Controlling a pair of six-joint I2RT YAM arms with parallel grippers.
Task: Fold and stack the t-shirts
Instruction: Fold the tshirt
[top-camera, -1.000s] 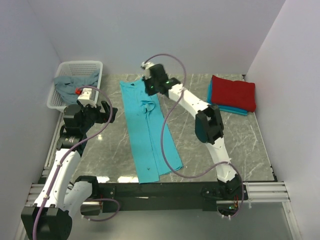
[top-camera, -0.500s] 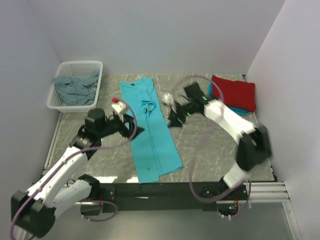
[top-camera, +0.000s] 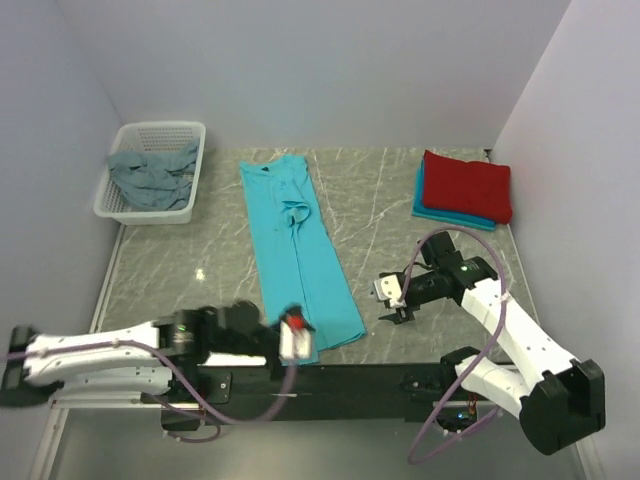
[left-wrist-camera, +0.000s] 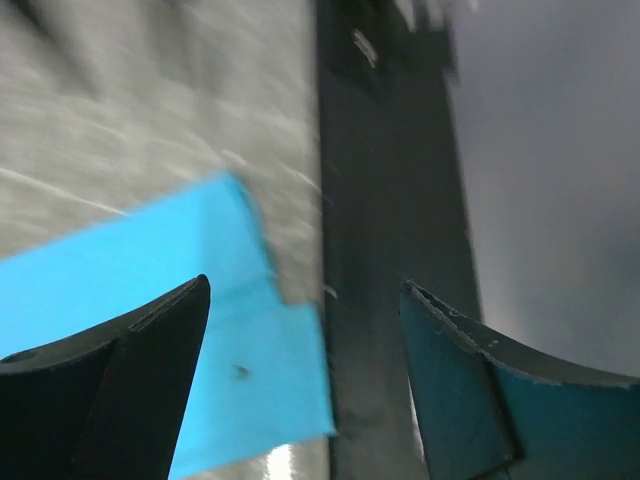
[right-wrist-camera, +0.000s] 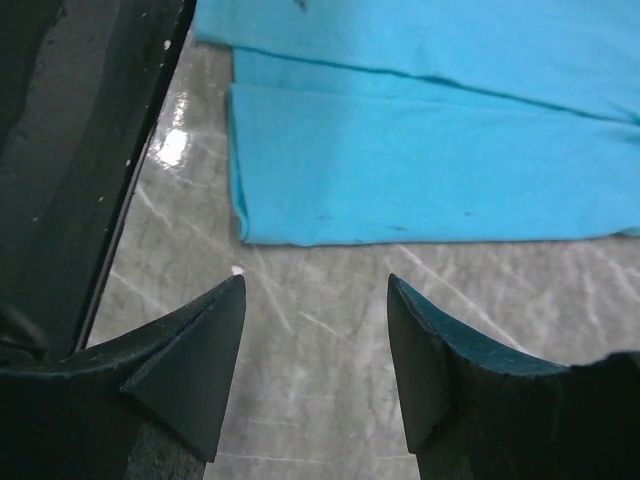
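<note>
Cloth: turquoise t-shirt (top-camera: 300, 250) folded lengthwise, worktop (top-camera: 180, 250) far edge to near edge | left fingers (left-wrist-camera: 130, 370) wide apart, empty, over near hem | right fingers (right-wrist-camera: 190, 350) wide apart, empty, beside hem | I should pinch both hem corners evenly.

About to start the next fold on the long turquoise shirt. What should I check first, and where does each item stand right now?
1. Left tool open and empty: ok.
2. Right tool open and empty: ok.
3. Turquoise shirt lying flat as a long strip: ok, with a small wrinkle near the collar end.
4. Left tool above the shirt's near corner: ok.
5. Right tool above the shirt: not ok; it hangs over bare table beside the near hem.
6. Red shirt folded on the far-right stack, out of the way: ok.
</note>
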